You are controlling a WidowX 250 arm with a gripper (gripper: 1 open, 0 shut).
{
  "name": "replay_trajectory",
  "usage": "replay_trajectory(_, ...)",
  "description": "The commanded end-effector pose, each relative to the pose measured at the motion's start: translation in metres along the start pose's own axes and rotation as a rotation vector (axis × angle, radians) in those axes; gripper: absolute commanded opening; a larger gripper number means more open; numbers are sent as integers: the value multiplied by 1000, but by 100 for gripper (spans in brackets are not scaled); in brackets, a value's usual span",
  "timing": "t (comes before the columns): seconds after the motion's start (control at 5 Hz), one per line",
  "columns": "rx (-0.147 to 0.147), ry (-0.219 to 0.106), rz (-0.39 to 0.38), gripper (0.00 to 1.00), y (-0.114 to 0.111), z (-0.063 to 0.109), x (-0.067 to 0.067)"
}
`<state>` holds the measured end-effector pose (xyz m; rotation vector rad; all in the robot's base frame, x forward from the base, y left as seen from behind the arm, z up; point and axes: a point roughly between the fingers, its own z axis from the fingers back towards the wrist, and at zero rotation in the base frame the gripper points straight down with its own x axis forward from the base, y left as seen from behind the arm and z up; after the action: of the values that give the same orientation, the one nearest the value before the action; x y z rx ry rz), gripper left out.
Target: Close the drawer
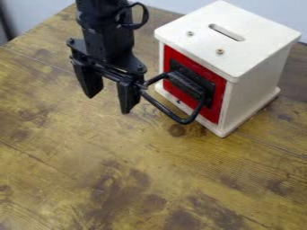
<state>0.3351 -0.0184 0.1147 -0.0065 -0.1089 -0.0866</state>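
The drawer point(192, 85) is red with a black front plate, set in the front face of a cream wooden cube point(234, 49) with a slot on top. Its front sits almost flush with the cube's face. Its large black loop handle point(168, 103) sticks out to the left over the table. My black gripper point(106, 90) hangs just left of the handle with its two fingers point(128, 92) spread open and empty. The right finger is close to the handle loop; I cannot tell whether it touches.
The wooden table point(108, 180) stretches to the front and left. A small round knot or mark point(178, 131) lies on the table by the cube's front corner. The table's back edge point(24, 36) runs at the upper left.
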Motion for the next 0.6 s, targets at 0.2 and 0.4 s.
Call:
replay_trajectory(0.2,6,-29,1,100,-1,8,2)
replay_trajectory(0.4,5,-26,4,100,0,6,2)
